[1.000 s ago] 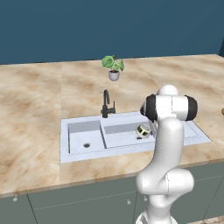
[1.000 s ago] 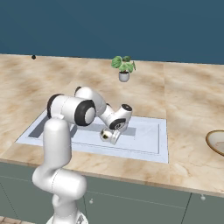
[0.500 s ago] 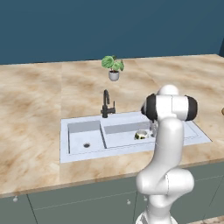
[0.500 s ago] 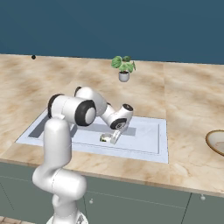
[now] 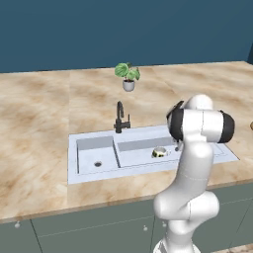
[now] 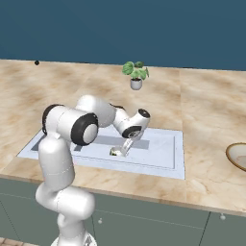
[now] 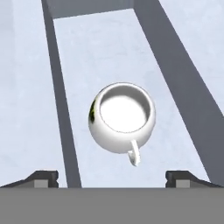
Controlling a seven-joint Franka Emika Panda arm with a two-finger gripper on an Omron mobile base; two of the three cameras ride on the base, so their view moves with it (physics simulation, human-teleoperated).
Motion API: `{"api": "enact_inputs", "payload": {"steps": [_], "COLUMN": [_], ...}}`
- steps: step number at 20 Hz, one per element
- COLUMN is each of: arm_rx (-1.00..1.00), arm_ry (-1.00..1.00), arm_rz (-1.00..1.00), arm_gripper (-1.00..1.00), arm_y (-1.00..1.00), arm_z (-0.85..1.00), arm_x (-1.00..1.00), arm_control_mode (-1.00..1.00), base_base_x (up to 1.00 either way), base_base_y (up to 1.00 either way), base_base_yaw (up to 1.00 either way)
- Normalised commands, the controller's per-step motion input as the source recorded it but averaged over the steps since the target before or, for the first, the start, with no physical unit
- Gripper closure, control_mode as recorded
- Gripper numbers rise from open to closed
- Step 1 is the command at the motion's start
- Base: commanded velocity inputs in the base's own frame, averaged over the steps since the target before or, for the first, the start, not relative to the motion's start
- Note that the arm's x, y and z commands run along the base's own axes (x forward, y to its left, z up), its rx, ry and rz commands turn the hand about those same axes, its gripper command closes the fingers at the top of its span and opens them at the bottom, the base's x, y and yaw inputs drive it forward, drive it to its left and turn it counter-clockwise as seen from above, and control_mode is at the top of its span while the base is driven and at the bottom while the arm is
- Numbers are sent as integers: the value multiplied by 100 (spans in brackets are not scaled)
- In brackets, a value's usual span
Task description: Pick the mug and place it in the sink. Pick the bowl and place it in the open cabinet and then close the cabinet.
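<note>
The mug [image 7: 122, 117], glossy white with an olive patch, stands upright on the floor of the sink's wide basin [image 7: 109, 48], handle toward my hand. In the base views the mug [image 5: 159, 152] [image 6: 115, 152] lies near the basin's back wall. My gripper [image 7: 112, 177] hangs just above it, open, with nothing between the fingertips [image 7: 43, 177]. The gripper [image 6: 122, 148] points down into the sink [image 6: 163, 161]. The bowl [image 6: 237, 156] rests on the counter at the far right. No open cabinet is in view.
A black faucet [image 5: 120, 117] stands behind the sink between its two basins. A small potted plant [image 5: 128, 76] sits at the back of the marble counter [image 5: 34, 118]. Grey-green lower cabinet fronts [image 5: 89, 230] run below the counter edge.
The gripper went from shut on the mug to open. The mug dropped from the fingers to the basin floor and now stands free. The arm drew back from the mug.
</note>
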Motion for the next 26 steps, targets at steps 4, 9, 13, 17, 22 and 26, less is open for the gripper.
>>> {"api": "enact_inputs", "payload": {"steps": [4, 9, 13, 17, 22, 26], "arm_rx": [0, 0, 0, 0, -4, -9], "arm_ry": [14, 18, 18, 5, -11, -17], "arm_rz": [-22, -42, -55, -47, -31, -21], "arm_gripper": [-100, -100, -100, -100, -100, -100], "arm_y": [0, -7, -18, -44, -32, -4], "arm_z": [92, 60, 40, 6, 0, 0], "arm_x": [0, 1, 0, -12, -38, -48], "arm_control_mode": [-100, -100, -100, -100, -100, -100], "base_base_x": [0, 0, 0, 0, 0, 0], "base_base_y": [0, 0, 0, 0, 0, 0], "base_base_yaw": [0, 0, 0, 0, 0, 0]}}
